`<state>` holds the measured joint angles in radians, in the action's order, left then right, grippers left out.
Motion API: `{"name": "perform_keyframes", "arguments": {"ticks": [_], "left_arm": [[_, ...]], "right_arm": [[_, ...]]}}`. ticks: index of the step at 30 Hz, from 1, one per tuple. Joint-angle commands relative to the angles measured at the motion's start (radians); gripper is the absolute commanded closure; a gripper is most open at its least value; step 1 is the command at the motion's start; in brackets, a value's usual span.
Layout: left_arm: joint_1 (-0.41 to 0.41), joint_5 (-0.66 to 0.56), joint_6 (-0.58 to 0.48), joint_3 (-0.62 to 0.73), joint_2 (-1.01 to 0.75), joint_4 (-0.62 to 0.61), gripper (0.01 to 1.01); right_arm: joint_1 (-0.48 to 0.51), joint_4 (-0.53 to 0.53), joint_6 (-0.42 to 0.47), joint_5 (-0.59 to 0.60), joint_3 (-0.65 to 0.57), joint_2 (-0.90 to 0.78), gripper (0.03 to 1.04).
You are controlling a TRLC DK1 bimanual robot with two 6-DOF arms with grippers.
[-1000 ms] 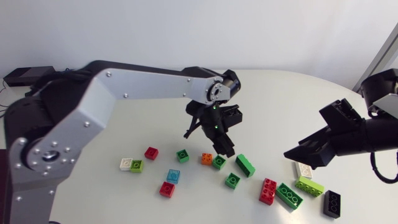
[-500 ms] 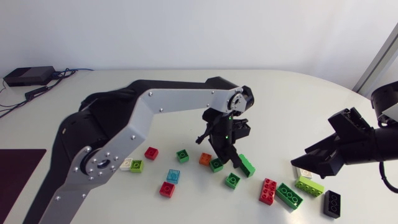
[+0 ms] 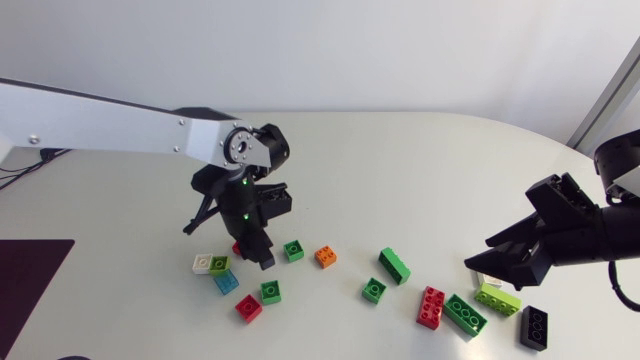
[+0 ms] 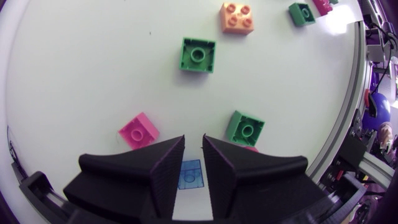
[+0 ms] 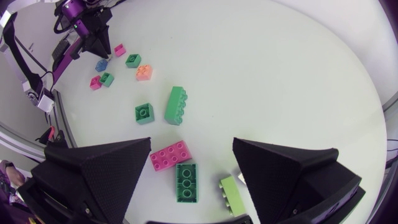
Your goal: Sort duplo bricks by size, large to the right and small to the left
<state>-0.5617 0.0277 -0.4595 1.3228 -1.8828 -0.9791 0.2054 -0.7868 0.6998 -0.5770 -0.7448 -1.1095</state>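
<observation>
Small square bricks (image 3: 270, 291) cluster left of centre around the left gripper (image 3: 263, 260). Only its wrist view shows the fingers (image 4: 165, 158) narrowly apart and empty above a blue brick (image 4: 191, 174). Long bricks (image 3: 465, 314) lie at the right, near the wide-spread, empty right gripper (image 3: 480, 255).

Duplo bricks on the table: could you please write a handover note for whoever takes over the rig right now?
Left hand: narrowly open, empty, above the blue brick at left.
Right hand: wide open, empty, beside the lime long brick at right.
Done: most small bricks sit left; the red long brick, dark green long brick, lime one and black brick sit right.
Left to do: the small green brick and green long brick lie mid-table; the first probably goes left, the second right.
</observation>
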Motion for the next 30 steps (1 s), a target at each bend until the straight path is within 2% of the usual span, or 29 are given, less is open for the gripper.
{"name": "perform_keyframes", "arguments": {"ticks": [1,5,6,7,15,19,23,26,28,30], "left_arm": [[-0.089,0.037,0.005,0.058,0.024,0.014,0.754],[-0.230,0.092,0.065,0.208,-0.081,0.053,0.203],[-0.259,0.098,0.067,0.239,-0.116,0.053,0.130],[-0.284,0.107,0.070,0.266,-0.150,0.053,0.115],[-0.376,0.146,0.074,0.454,-0.331,0.037,0.123],[-0.392,0.146,0.074,0.533,-0.394,0.016,0.275],[-0.397,0.144,0.073,0.618,-0.440,-0.016,0.318],[-0.406,0.141,0.073,0.656,-0.483,-0.040,0.492],[-0.409,0.140,0.073,0.655,-0.498,-0.050,0.648],[-0.409,0.140,0.071,0.638,-0.501,-0.056,0.731]], "right_arm": [[-0.018,-0.019,0.010,-0.011,0.030,0.010,0.11],[-0.020,-0.032,0.000,-0.011,0.025,0.050,0.11],[-0.017,-0.037,0.003,-0.007,0.027,0.056,0.11],[-0.009,-0.043,0.007,-0.004,0.028,0.059,0.11],[0.108,-0.088,0.112,-0.018,0.051,0.057,0.11],[0.114,-0.088,0.122,-0.021,0.068,0.057,0.11],[0.114,-0.085,0.122,-0.023,0.076,0.057,0.11],[0.114,-0.085,0.122,-0.023,0.079,0.059,0.11],[0.115,-0.086,0.122,-0.023,0.078,0.059,0.11],[0.118,-0.086,0.124,-0.023,0.076,0.059,0.11]]}}
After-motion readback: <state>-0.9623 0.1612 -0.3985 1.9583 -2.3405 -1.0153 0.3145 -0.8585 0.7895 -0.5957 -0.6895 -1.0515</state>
